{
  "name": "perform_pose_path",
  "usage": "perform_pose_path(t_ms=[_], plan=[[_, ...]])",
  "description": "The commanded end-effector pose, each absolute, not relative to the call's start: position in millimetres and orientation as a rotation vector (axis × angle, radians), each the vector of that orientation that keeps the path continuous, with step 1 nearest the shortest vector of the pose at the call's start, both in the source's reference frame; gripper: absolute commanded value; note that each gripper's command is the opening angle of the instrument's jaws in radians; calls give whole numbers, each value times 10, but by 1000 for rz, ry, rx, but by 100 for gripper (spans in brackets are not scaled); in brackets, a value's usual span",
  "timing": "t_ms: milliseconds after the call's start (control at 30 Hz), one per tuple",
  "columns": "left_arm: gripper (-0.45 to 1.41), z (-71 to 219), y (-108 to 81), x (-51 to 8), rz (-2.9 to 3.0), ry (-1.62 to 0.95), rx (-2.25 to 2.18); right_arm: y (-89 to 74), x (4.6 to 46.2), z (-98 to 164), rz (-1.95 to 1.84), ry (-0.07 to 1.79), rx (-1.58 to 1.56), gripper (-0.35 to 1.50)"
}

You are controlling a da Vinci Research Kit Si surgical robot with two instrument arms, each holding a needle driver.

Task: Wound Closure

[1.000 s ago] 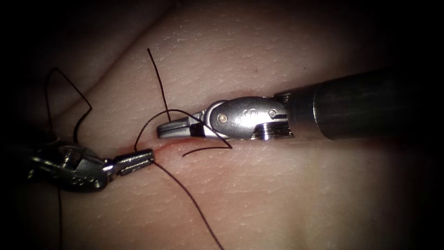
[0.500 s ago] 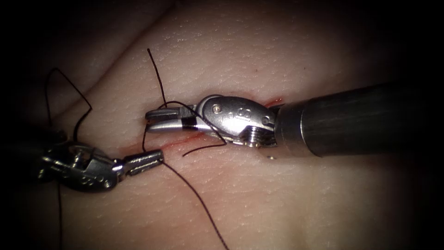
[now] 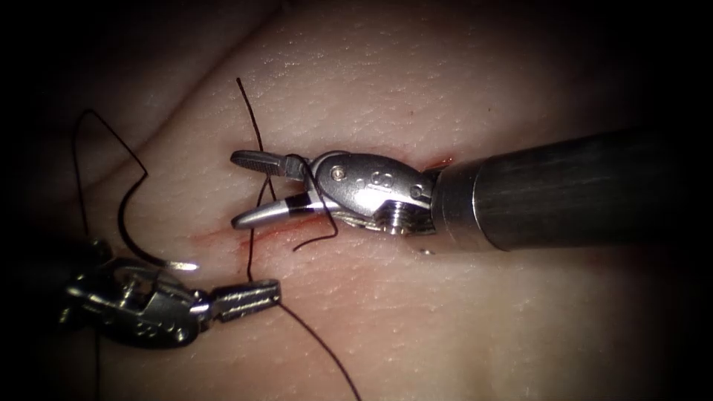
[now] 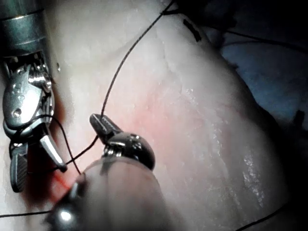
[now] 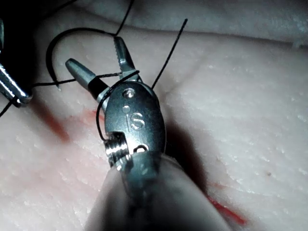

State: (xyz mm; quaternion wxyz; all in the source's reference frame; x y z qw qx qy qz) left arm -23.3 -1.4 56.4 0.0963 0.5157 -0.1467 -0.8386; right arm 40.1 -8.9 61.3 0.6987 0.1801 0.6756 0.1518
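My right tool (image 3: 236, 189) lies over the cut (image 3: 223, 236) with its jaws open and nothing gripped. A standing thread tail (image 3: 251, 119) passes between them, and a thread loop (image 3: 327, 223) wraps around the jaws' base. The open jaws also show in the right wrist view (image 5: 95, 53) and the left wrist view (image 4: 38, 166). My left tool (image 3: 252, 298) sits below the cut's left end, shut on the thread (image 3: 250, 260), as the left wrist view (image 4: 95, 119) also shows. The curved needle (image 3: 122, 215) lies free on the tissue beside the left tool, out of the tissue; it appears too in the right wrist view (image 5: 47, 60).
Pale tissue (image 3: 445, 312) spreads around the tools. Red fluid (image 3: 282, 230) stains the cut line under the right tool. The long thread (image 3: 319, 349) trails down from the left tool, and another strand (image 3: 111, 134) arcs at the far left.
The right tool's jaws opened and it shifted left over the thread tail. The left tool moved down and right with the thread. The needle's curve and tip came into sight.
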Motion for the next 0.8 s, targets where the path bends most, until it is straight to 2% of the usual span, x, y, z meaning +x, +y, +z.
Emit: perform_pose_path(t_ms=[33,400,567,667,800], plan=[[-45,567,-16,-239,-2458,-416,1563,-97,409,618,326,1493,407,76],[-45,565,15,-234,-2222,-275,1743,-110,412,622,294,1442,424,73],[-45,562,22,-229,-2171,-217,1766,-116,413,624,272,1418,434,81],[-45,560,25,-227,-2193,-179,1708,-119,414,625,269,1418,432,94],[-45,557,37,-223,-2279,-185,1643,-128,416,628,232,1417,460,94]])
